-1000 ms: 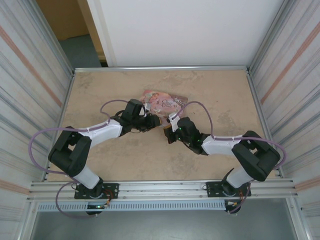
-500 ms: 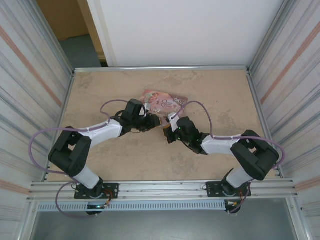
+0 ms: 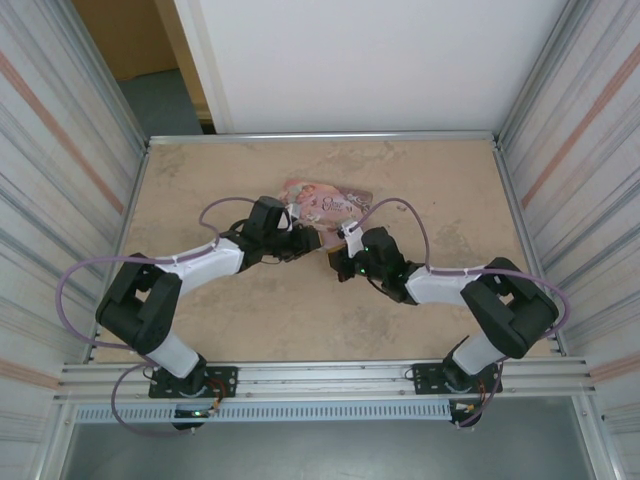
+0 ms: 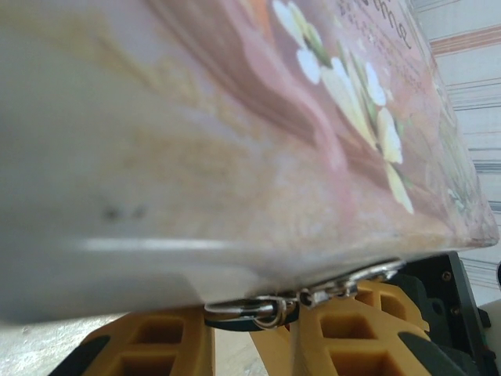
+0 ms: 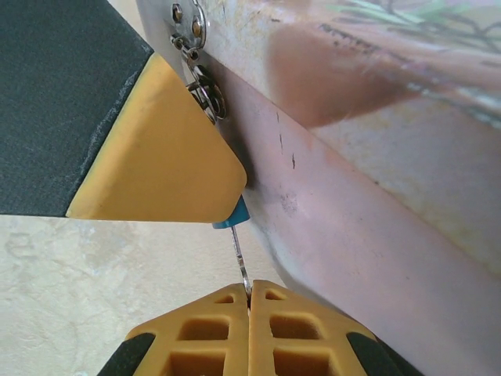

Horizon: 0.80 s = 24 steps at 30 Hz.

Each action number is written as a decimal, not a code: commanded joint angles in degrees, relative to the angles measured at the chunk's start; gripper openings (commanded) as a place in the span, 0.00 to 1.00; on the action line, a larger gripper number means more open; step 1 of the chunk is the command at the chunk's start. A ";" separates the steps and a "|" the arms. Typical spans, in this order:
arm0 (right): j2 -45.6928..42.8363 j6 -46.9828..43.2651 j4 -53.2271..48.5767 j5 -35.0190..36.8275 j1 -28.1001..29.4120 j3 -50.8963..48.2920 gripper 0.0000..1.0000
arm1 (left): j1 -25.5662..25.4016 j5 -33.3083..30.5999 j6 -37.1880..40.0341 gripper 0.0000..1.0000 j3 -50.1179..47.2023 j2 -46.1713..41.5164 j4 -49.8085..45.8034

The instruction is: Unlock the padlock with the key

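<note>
While the right gripper is pinched tight on the thin key, the key's tip meets the small blue padlock. The padlock sits against the side wall of the pink tin, near the tin's clasp. The left gripper is narrowed onto the padlock.

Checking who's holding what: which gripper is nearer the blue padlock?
Left. The left gripper has a finger against the padlock; the right gripper sits just off it, pinching the key.
</note>
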 commanded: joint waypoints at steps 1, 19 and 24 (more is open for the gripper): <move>-0.28 1.47 8.50 -4.07 -1.10 2.80 0.00 | -1.14 5.93 -0.23 0.16 1.33 -2.24 -1.38; 1.81 -0.55 9.19 -6.79 -1.85 7.16 0.00 | -1.10 7.07 0.20 0.16 1.95 -2.61 -3.19; 2.27 -0.16 8.89 -8.48 -1.90 8.89 0.00 | -1.18 6.97 0.09 0.16 1.68 -2.50 -3.08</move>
